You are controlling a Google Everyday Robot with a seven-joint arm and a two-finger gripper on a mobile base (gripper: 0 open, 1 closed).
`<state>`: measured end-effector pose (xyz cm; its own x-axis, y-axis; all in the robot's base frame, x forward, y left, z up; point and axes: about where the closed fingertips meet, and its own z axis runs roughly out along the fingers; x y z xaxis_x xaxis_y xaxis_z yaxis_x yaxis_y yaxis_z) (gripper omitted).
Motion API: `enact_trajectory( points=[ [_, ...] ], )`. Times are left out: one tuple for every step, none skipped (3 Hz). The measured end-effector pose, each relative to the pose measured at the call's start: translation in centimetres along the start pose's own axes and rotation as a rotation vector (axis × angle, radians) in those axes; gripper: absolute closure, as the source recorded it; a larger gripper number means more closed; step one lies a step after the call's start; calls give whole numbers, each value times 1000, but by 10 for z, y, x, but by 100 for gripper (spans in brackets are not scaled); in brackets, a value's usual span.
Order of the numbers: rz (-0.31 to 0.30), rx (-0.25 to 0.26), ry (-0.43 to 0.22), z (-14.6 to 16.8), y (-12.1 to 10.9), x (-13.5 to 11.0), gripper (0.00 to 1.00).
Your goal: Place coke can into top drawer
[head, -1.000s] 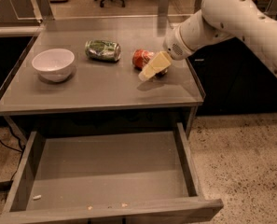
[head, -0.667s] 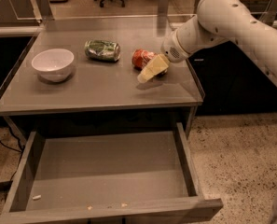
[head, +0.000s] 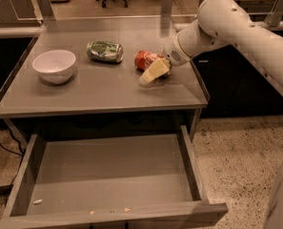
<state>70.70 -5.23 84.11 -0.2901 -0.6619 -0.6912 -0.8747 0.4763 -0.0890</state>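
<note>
A grey table (head: 98, 92) stands with its top drawer (head: 107, 171) pulled out below the table's front edge, open and holding only crumbs. The coke can (head: 145, 59) lies on its side on the table's right half. The gripper (head: 150, 75) rests against the can's front right side, low over the table. How far it is open, or whether it grips the can, cannot be told. A green can (head: 105, 51) lies mid-table, and a bowl (head: 54, 66) sits at the table's left. A good grasp likely means squeezing across the can's round body, firmly, before lifting clear of the table edge.
</note>
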Motion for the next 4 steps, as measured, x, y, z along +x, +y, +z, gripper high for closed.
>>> enact_trajectory(
  points=[
    [0, 0, 0, 0, 0, 0, 42],
    [0, 0, 0, 0, 0, 0, 64],
    [0, 0, 0, 0, 0, 0, 89],
    [1, -2, 2, 0, 0, 0, 100]
  ],
)
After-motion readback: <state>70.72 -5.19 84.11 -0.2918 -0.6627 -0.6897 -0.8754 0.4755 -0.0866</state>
